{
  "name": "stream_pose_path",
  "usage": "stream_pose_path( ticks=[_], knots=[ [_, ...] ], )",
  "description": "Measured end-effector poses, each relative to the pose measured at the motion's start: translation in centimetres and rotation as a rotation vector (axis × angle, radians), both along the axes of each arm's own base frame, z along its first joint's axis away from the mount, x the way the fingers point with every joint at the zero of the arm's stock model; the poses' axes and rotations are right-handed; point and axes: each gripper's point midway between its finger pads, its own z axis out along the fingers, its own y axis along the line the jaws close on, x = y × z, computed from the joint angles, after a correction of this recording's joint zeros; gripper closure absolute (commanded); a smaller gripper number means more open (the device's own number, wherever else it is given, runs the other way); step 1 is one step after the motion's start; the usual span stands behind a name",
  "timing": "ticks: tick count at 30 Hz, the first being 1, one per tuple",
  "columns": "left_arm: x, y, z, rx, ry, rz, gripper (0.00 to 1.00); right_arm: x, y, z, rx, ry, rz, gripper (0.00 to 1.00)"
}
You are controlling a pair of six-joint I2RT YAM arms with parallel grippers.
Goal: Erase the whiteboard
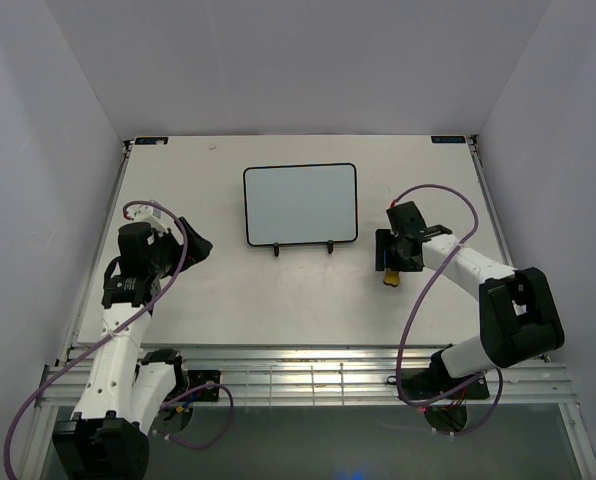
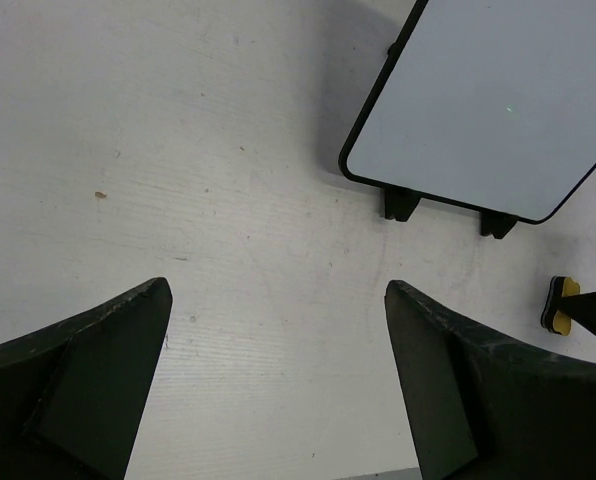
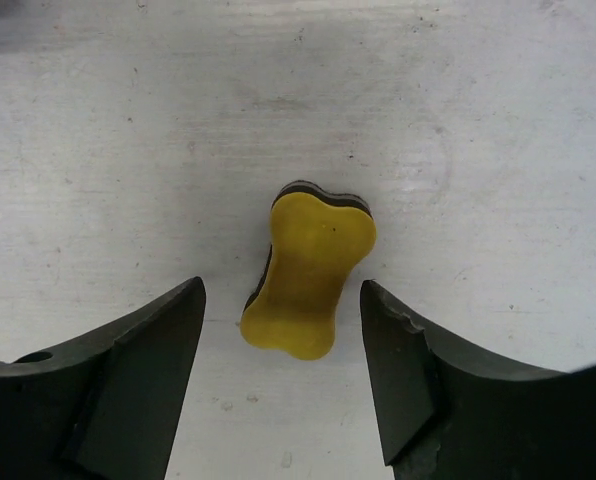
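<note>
- the whiteboard point(image 1: 300, 204) sits toward the back middle of the table point(image 1: 228, 300), propped on short black feet. its long side runs left to right.
- i can't spot any writing on it in the overhead or the left wrist view, it just looks blank. so my guess is the wiping itself is pretty much done.
- the right gripper point(image 3: 281, 300) is low over the yellow eraser point(image 3: 311, 275), fingers apart with the eraser sitting between them.
- there's a clear gap on the eraser's left side. the right side is tighter and i honestly can't tell if it touches, but nothing looks clamped.
- the eraser is bone shaped with a dark felt layer. its long axis runs roughly along the fingers, tilted a bit, so the jaws flank its long sides.
- key relation: from the right gripper the board is off to the left and a bit further back, near but not touching. the right arm is the nearer one to the eraser by far.
- the left gripper point(image 2: 278, 290) is spread wide over bare table, holding nothing. the board is off to its right and further back.
- if any more wiping were needed, the right arm would be the one to do it.
</note>
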Motion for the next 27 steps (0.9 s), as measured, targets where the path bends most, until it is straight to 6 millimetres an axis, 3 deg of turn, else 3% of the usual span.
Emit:
stream_pose_path(
  ticks=[6,11,15,17,18,19,24,27],
  knots=[
    [0.0,0.2,1.1,0.006,0.014,0.009,0.02,-0.2,-0.3,3.4,0.016,-0.075,-0.006,0.29],
    [-0.1,0.3,4.1,0.017,-0.016,0.010,0.02,-0.7,-0.9,6.5,0.023,-0.148,-0.015,0.25],
    [-0.1,0.3,7.2,0.036,-0.064,-0.003,0.02,-1.4,-1.7,9.1,0.019,-0.203,-0.025,0.15],
    [-0.1,0.2,8.1,0.046,-0.082,-0.019,0.02,-1.8,-2.2,10.8,0.016,-0.244,-0.028,0.02],
    [-0.2,0.1,8.4,0.051,-0.085,-0.027,0.02,-2.0,-2.5,11.7,0.013,-0.270,-0.030,0.02],
    [-0.3,0.0,8.5,0.057,-0.086,-0.033,0.02,-2.2,-2.8,12.7,0.012,-0.297,-0.033,0.10],
    [-0.9,-0.8,9.1,0.102,-0.089,-0.082,0.02,-3.5,-4.1,17.6,0.019,-0.431,-0.053,0.10],
    [-1.1,-0.9,9.6,0.139,-0.108,-0.092,0.02,-4.5,-4.6,19.5,0.027,-0.473,-0.053,0.10]
  ],
)
